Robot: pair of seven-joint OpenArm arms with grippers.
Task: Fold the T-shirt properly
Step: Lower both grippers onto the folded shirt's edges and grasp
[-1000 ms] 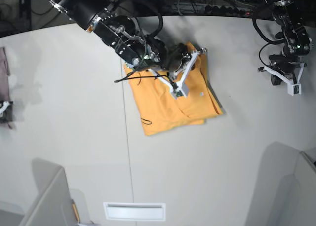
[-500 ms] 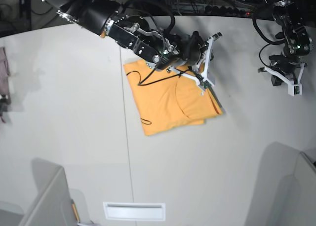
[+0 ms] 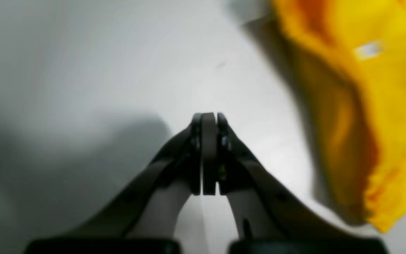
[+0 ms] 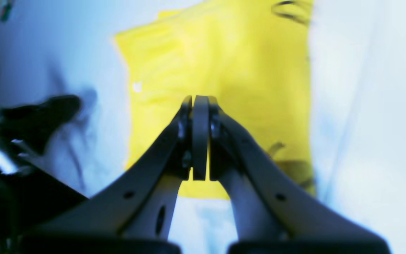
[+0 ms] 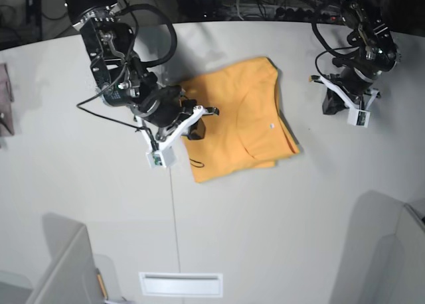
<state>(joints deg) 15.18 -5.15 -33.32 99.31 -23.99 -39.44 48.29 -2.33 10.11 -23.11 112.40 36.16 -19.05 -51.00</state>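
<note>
The T-shirt lies folded into a rough orange-yellow rectangle on the white table. It carries a small white tag and a thin black curved mark near its front left corner. My right gripper hovers shut over the shirt's left edge, holding nothing. In the right wrist view its shut tips sit above the yellow cloth. My left gripper is shut and empty over bare table, right of the shirt. The left wrist view shows its tips and the shirt's edge.
A pinkish cloth lies at the table's far left edge. A table seam runs from the shirt toward the front. A white slot sits near the front edge, with grey panels at both front corners.
My right arm swung from the shirt's far right corner back across to its left edge. My left arm shifted left, closer to the shirt. The shirt kept its folded shape.
</note>
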